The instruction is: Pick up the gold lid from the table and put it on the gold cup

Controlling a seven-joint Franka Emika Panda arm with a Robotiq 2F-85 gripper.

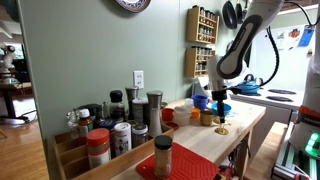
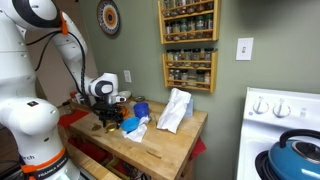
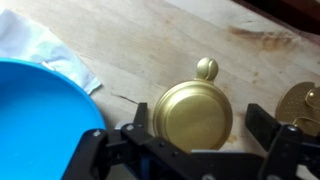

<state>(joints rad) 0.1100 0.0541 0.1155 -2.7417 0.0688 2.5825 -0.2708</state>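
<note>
Gold and shiny, the small round metal lid (image 3: 192, 112) lies flat on the pale wooden table (image 3: 150, 40), not yet grasped. The black gripper (image 3: 200, 128) hangs over it, jaws spread wide and empty, one on either side. At three o'clock from the lid, a shiny gold metal disc (image 3: 303, 100) shows only partly at the frame edge. A blue plastic bowl (image 3: 40, 120) sits at nine o'clock. Grasping, lifting and placing are all left to do.

a home kitchen — wall spice racks (image 2: 188, 70), a white stove (image 2: 278, 106), a wooden counter (image 2: 168, 146).
</note>
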